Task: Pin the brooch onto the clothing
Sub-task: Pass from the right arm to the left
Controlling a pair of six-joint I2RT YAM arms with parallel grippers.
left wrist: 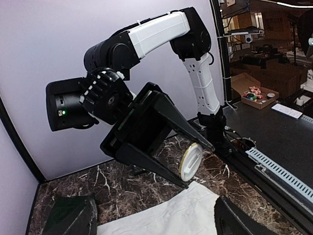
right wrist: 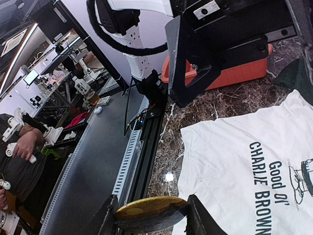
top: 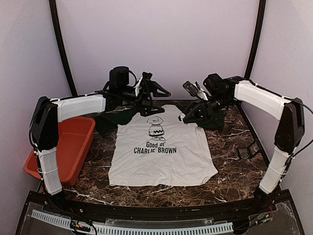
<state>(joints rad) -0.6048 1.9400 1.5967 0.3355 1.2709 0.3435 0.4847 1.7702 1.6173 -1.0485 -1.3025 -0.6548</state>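
Observation:
The clothing (top: 161,164), a white T-shirt with dark green sleeves and a Charlie Brown print, lies flat mid-table; it also shows in the right wrist view (right wrist: 234,147). My right gripper (right wrist: 151,215) is shut on the round brooch (right wrist: 146,211), gold-faced, held by its edges. The left wrist view shows the brooch's white back (left wrist: 190,160) in the right gripper (left wrist: 195,165), above the shirt's edge (left wrist: 166,218). In the top view the right gripper (top: 187,116) hovers at the shirt's right shoulder. My left gripper (top: 155,91) is open and empty, raised above the collar, its fingers (left wrist: 73,215) wide apart.
An orange bin (top: 73,142) stands at the left of the table and shows in the right wrist view (right wrist: 234,73). A small black object (top: 247,151) lies at the right. The marble tabletop (top: 234,171) has a black rail along its near edge.

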